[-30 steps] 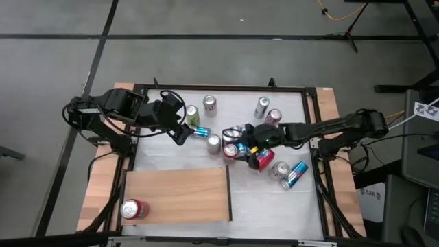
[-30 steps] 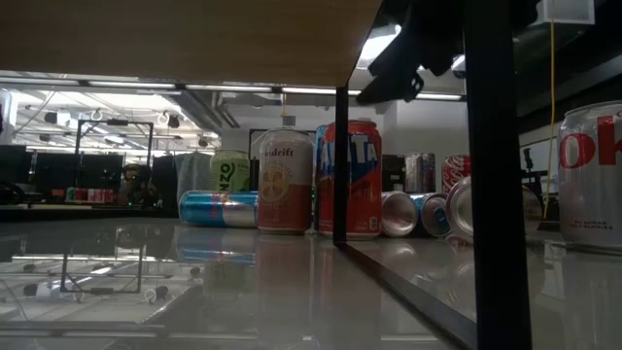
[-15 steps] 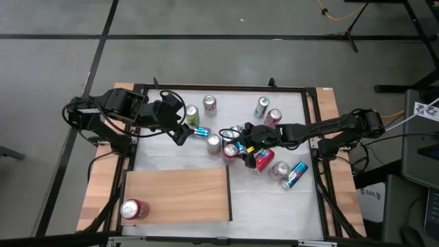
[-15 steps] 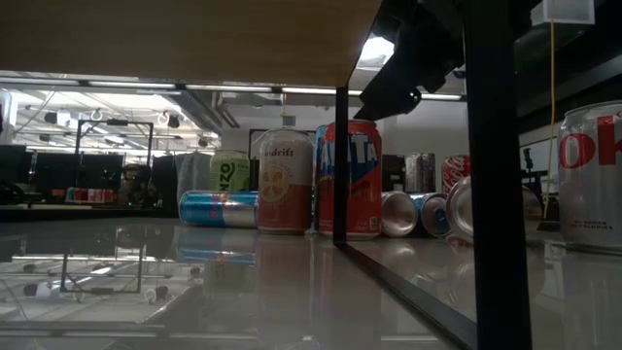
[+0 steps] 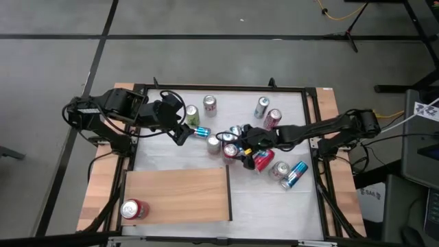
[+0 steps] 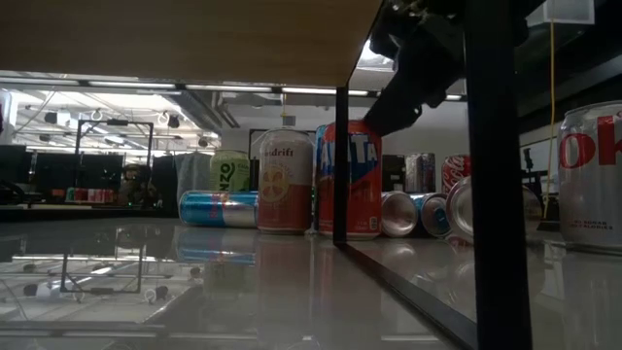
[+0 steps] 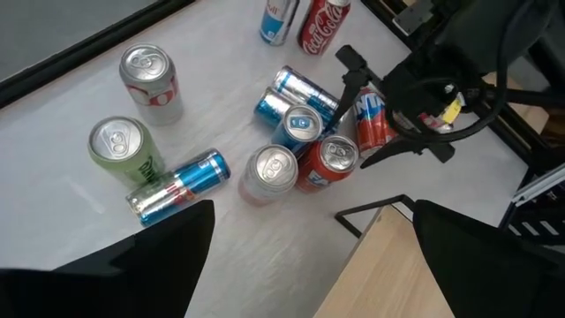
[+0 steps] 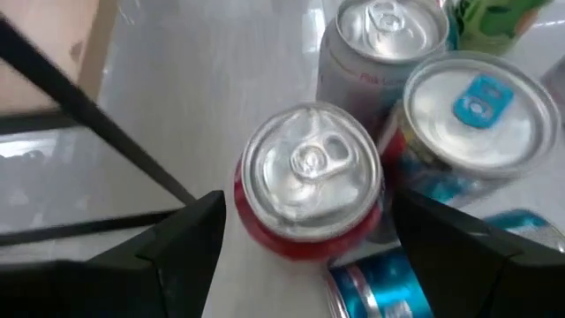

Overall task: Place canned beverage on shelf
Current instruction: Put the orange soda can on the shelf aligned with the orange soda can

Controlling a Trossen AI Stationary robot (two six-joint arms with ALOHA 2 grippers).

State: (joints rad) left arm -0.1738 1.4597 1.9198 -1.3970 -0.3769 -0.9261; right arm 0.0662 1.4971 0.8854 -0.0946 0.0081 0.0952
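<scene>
An upright red can with a silver top (image 8: pixel 309 181) stands in a cluster of cans at the table's middle (image 5: pixel 230 151); it also shows in the low view (image 6: pixel 352 180). My right gripper (image 8: pixel 307 205) is open just above it, one finger on either side and apart from it (image 5: pixel 238 143). My left gripper (image 5: pixel 182 132) is open and empty at the table's far left, near a lying blue can (image 5: pixel 201 132). The shelf (image 5: pixel 177 195) is a light wood panel at the near left. One red can (image 5: pixel 134 209) stands on its near left corner.
Close around the red can stand a silver can (image 8: pixel 375 44) and a blue-tabbed can (image 8: pixel 481 106), and a blue can (image 8: pixel 371 287) lies beside them. More cans stand at the far edge (image 5: pixel 210 103) and lie near the right side (image 5: pixel 293 175). A dark frame borders the table.
My right gripper has gone toward the table's left and down, from above the cluster to just over the red can, staying open. The cans have kept their places.
</scene>
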